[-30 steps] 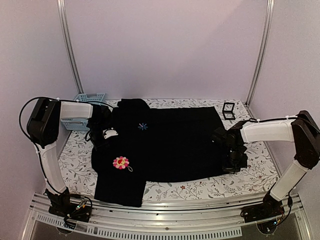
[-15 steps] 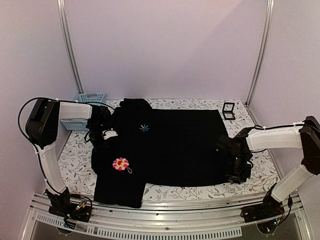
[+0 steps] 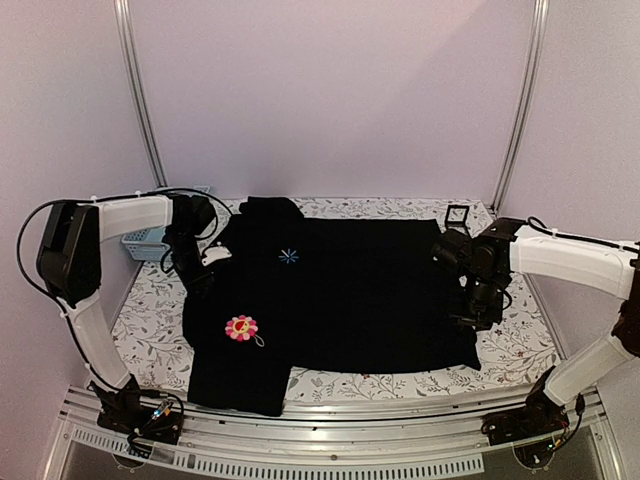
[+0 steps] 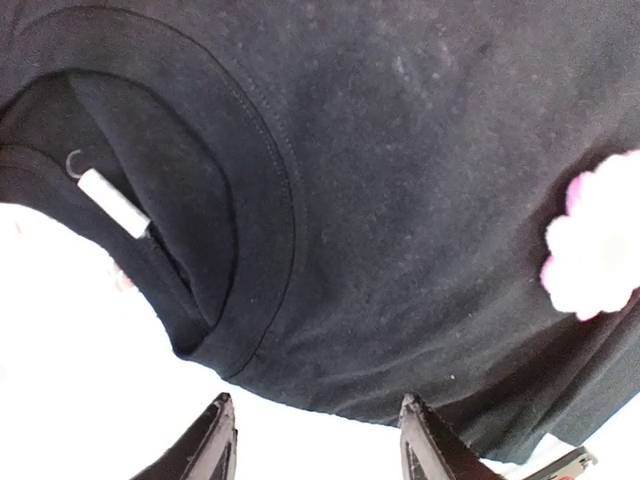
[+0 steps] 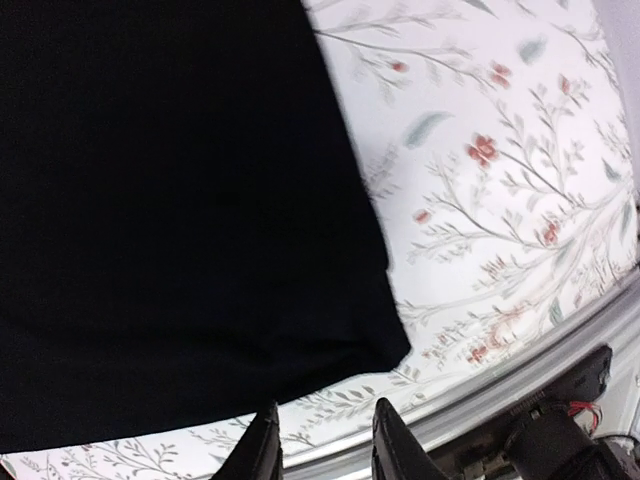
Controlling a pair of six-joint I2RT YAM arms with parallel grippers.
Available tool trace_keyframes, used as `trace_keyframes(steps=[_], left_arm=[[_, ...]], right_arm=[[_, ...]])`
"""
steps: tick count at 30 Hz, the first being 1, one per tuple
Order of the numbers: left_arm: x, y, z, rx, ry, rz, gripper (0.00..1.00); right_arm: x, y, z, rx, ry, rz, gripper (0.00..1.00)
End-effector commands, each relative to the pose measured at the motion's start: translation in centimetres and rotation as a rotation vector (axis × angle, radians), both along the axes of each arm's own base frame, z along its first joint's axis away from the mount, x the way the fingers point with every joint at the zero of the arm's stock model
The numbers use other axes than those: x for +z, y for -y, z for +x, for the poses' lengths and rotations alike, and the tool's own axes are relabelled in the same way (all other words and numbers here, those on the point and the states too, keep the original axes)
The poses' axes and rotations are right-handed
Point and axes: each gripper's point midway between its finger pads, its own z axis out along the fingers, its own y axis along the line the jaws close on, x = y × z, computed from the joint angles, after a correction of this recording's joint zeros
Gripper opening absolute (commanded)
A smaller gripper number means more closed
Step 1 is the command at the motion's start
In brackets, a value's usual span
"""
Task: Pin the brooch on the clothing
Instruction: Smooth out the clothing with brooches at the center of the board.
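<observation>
The brooch (image 3: 241, 326) is laid on the chest of the clothing (image 3: 350, 290). The left gripper (image 4: 318, 440) is parted and empty by the clothing's collar. The right gripper (image 5: 325, 445) is parted and empty over its hem corner. Both are seemingly placed for flattening the fabric.

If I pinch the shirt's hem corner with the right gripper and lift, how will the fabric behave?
Likely floppy: the shirt lies flat on the table with soft folds at the collar, so only the pinched part should rise while the rest drags. It looks thin and light. The brooch sitting on it may shift if the cloth is tugged.
</observation>
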Motion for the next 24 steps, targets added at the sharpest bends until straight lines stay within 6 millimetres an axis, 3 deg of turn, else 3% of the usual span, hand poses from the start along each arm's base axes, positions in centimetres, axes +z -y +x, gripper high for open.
trace_keyframes(steps=[1, 4, 10, 16, 21, 24], left_arm=[[-0.8, 1.7, 2.5, 0.004, 0.051, -0.035, 0.55], [-0.4, 2.9, 6.9, 0.032, 0.158, -0.049, 0.55], [-1.8, 4.2, 12.9, 0.091, 0.274, -0.051, 0.55], [-5.1, 3.9, 16.7, 0.120, 0.309, 0.041, 0.55], [-6.2, 3.6, 19.9, 0.143, 0.375, 0.101, 0.55], [-7.1, 3.6, 21.1, 0.145, 0.382, 0.118, 0.55]], right_arm=[[-0.9, -5.2, 6.2, 0.189, 0.169, 0.085, 0.25], [-2.6, -5.7, 9.4, 0.232, 0.232, 0.068, 0.19], [-7.1, -3.3, 13.4, 0.185, 0.225, 0.041, 0.11], [-10.7, -1.9, 16.5, 0.145, 0.198, 0.084, 0.11], [-13.9, -0.1, 18.2, 0.139, 0.131, 0.049, 0.11], [-14.3, 0.0, 19.9, 0.169, 0.120, 0.028, 0.11]])
